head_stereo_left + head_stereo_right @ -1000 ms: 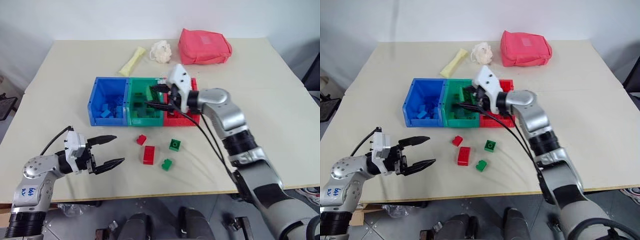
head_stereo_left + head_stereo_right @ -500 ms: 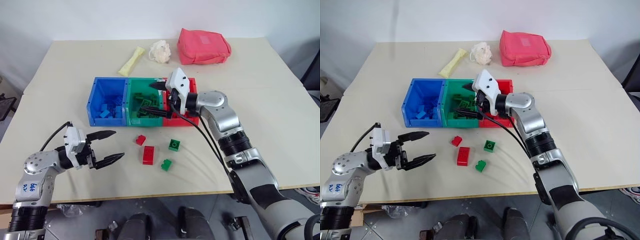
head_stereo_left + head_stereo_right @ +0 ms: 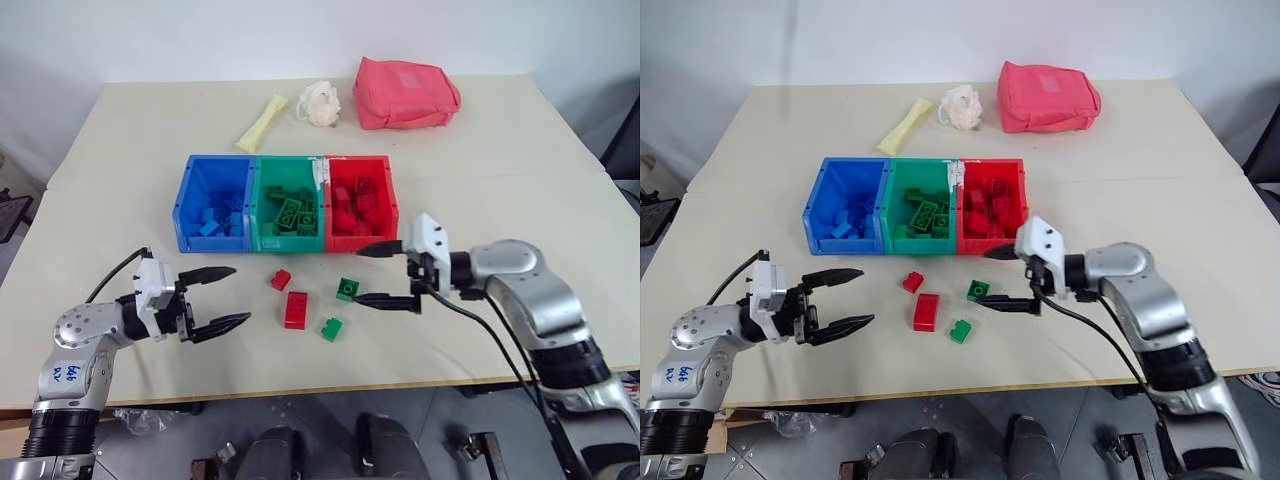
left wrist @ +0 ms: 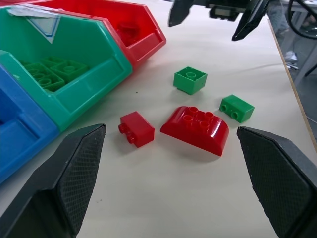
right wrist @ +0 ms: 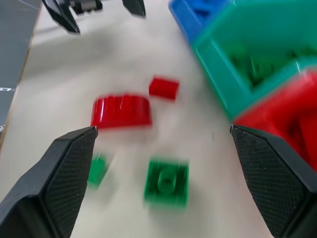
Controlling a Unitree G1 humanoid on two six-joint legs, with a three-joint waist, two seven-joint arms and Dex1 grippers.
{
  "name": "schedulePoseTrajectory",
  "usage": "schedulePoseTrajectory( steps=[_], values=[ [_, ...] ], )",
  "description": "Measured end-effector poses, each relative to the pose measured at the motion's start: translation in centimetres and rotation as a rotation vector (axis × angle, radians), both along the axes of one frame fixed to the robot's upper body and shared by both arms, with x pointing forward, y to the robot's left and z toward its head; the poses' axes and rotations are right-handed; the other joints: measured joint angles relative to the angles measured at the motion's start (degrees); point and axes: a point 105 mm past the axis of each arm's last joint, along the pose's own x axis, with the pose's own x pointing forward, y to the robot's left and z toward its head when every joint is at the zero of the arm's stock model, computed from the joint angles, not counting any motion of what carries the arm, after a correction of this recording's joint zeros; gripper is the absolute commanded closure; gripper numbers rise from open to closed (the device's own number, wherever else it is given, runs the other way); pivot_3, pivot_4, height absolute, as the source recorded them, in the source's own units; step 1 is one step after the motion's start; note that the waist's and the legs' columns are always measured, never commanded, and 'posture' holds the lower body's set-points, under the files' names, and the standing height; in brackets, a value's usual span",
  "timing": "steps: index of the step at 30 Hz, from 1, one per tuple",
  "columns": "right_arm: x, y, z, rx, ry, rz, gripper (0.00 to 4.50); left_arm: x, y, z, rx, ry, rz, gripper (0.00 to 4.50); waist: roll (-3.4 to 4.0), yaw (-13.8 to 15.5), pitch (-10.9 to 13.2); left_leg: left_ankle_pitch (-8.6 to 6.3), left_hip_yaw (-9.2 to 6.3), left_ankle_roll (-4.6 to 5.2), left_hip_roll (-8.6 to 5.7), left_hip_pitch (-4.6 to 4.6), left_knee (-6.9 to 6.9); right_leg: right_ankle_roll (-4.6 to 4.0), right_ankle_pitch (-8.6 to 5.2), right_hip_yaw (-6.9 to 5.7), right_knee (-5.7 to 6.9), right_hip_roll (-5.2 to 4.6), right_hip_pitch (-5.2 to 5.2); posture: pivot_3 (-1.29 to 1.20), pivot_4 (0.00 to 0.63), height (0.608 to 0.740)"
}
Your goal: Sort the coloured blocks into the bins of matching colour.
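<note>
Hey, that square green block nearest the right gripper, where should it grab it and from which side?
Probably from above, across two opposite flat side walls of the square green block. It sits flat, hollow side up, with bare table around it, so straight sides offer parallel faces. The open right gripper is closest, just to its right.

Beige table (image 3: 1160,150): 3 joined bins in a row, blue bin (image 3: 845,215) left, green bin (image 3: 922,208) mid, red bin (image 3: 992,205) right, each w/ matching blocks inside. Near side of bins, 4 loose blocks: small red block (image 3: 913,282), bigger red block (image 3: 927,311), green block (image 3: 978,291), small green block (image 3: 961,331); right gripper (image 3: 1006,279) wide open just right of the green block, left gripper (image 3: 848,298) wide open, well left of the loose blocks, both pointing inward & holding nothing. Far side: red pouch (image 3: 1050,95), white puff (image 3: 963,105), pale yellow strip (image 3: 905,126).
</note>
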Motion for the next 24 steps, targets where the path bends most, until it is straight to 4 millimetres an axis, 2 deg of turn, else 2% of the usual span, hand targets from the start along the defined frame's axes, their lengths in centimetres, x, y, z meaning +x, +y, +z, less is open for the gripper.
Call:
schedulePoseTrajectory(
  steps=[7, 10, 16, 19, 24],
  values=[
    [-2.0, -5.3, -1.8, -0.098, 0.087, -0.151, 0.01, -0.5, 0.1, -0.2, -0.029, -0.044, -0.042, 0.0, -0.01, 1.3, 0.0, -0.01, 0.12, 0.01, 0.01, 0.0, 0.02, 0.0, 0.0, 0.02, -0.28, -0.06, 0.1, 0.0, 0.15, 0.74],
    [-2.1, -6.3, -1.9, -0.119, 0.097, -0.185, 0.01, -0.7, 0.6, -0.4, -0.038, -0.042, -0.052, 0.0, -0.01, 1.3, 0.0, 0.0, 0.2, 0.01, 0.07, 0.02, 0.02, 0.02, 0.01, 0.02, -0.43, -0.06, 0.16, 0.0, 0.15, 0.74],
    [-1.8, -5.9, -1.5, -0.117, 0.077, -0.187, 0.01, -0.8, 0.7, -0.4, -0.051, -0.054, -0.074, 0.0, -0.01, 1.3, 0.0, 0.0, 0.22, 0.01, 0.1, 0.03, 0.02, 0.02, 0.01, 0.01, -0.44, -0.05, 0.15, 0.0, 0.15, 0.74],
    [-1.0, -4.3, -1.2, -0.088, 0.051, -0.179, 0.01, -0.8, 0.8, -0.5, -0.053, -0.05, -0.071, 0.0, -0.01, 1.3, 0.0, 0.0, 0.22, 0.01, 0.13, 0.03, 0.02, 0.02, 0.01, 0.01, -0.43, -0.05, 0.14, 0.0, 0.15, 0.74],
    [0.4, -0.6, -2.1, -0.056, 0.058, -0.139, 0.01, -0.8, 0.4, -0.5, -0.062, -0.057, -0.071, 0.0, -0.01, 1.2, 0.0, 0.0, 0.23, 0.0, 0.12, 0.02, 0.01, 0.02, 0.01, 0.01, -0.41, 0.01, 0.11, 0.0, 0.15, 0.74]
  ],
)
